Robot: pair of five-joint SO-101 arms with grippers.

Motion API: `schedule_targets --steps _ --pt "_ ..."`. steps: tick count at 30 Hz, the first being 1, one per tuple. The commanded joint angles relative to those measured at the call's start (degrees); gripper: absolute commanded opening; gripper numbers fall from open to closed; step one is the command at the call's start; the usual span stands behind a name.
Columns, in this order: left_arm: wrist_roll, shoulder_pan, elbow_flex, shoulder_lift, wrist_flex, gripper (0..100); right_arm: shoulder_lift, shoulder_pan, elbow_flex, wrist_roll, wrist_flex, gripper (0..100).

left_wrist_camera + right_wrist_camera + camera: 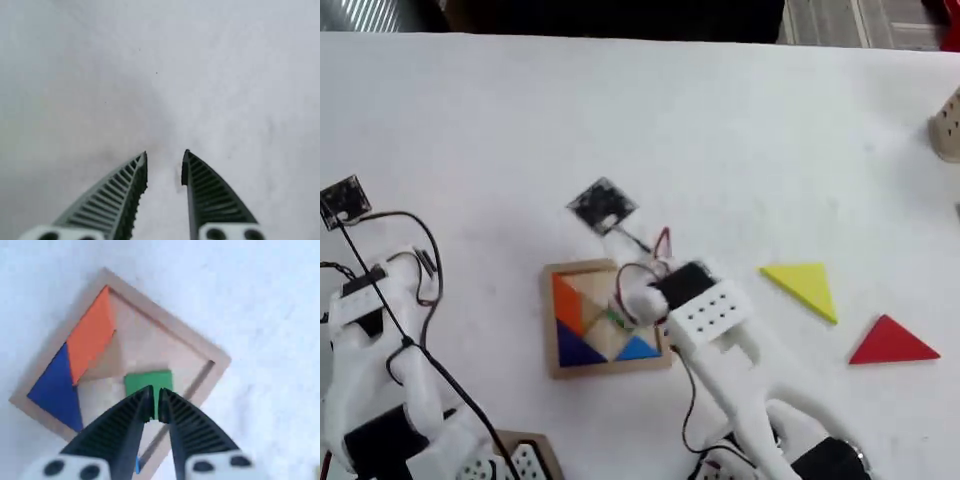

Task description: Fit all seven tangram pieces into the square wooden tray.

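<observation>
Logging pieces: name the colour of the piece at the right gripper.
Green piece; best in right wrist view.

Left gripper (164, 162), ribbed fingers (120, 192) slightly parted, above bare white table (150, 65)

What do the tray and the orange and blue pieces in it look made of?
Tray: bare pale wood, matte, with faint grain showing. Orange piece and blue piece: probably painted wood, in flat, even, matte colour; what lies under the paint is hidden.

Your tray (552, 330) mid-counter (720, 130), several pieces inside it, your right hand (155, 397) over the square piece (147, 379) there, loose triangle (807, 284) right of the tray, second triangle (891, 342) farther right, your left hand (165, 160) over the counter
</observation>
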Motion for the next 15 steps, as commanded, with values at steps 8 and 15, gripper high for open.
schedule_targets --steps 8,15 --pt "0.44 -0.13 -1.93 -0.92 -1.05 13 10.42 4.18 8.26 -0.26 -23.87 1.8" --pt "0.44 -0.13 -1.49 -1.01 -1.41 13 14.73 3.56 3.96 0.0 -17.98 1.8"
